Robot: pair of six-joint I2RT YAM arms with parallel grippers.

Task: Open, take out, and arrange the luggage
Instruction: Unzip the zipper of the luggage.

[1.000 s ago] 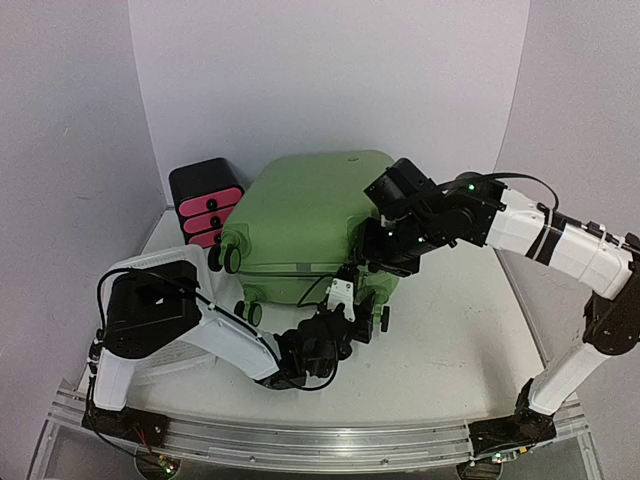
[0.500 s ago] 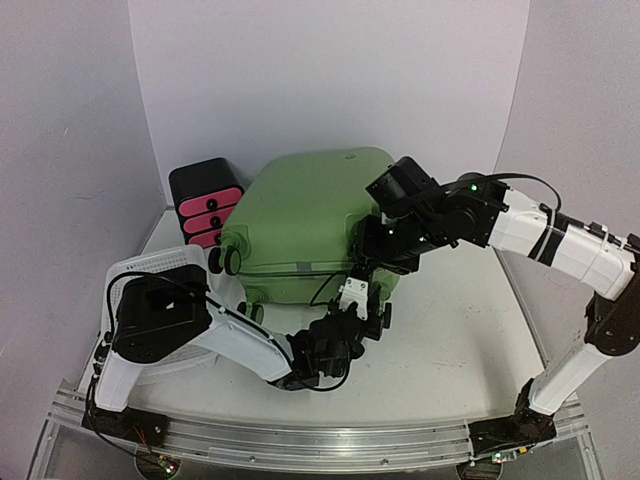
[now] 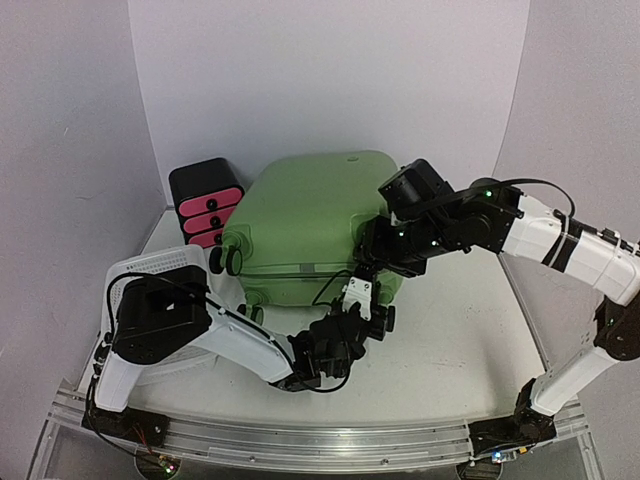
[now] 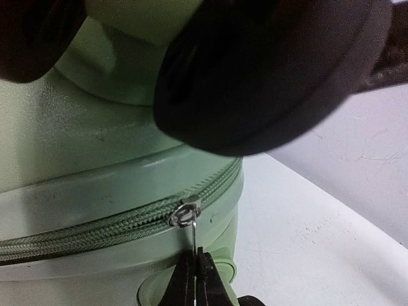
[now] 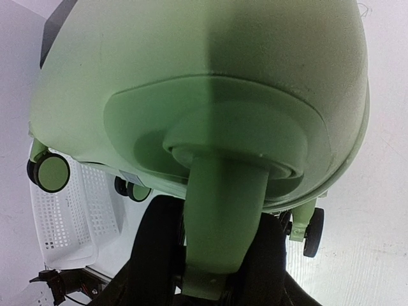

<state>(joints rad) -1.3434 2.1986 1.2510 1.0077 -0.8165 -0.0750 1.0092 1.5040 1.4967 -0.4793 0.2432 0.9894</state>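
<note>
Left gripper (image 4: 194, 273) is pressed together on the thin metal zipper pull (image 4: 192, 234) at the seam of the luggage (image 3: 300, 215). Its arm reaches low over the table (image 3: 450, 350), wrist tipped up toward the case's near edge. Right gripper (image 3: 372, 248) sits at the near right corner, around a wheel stem (image 5: 222, 207), its arm arching in from the right; whether its jaws clamp I cannot tell. Green luggage lies flat mid-table, wheels toward the arms.
</note>
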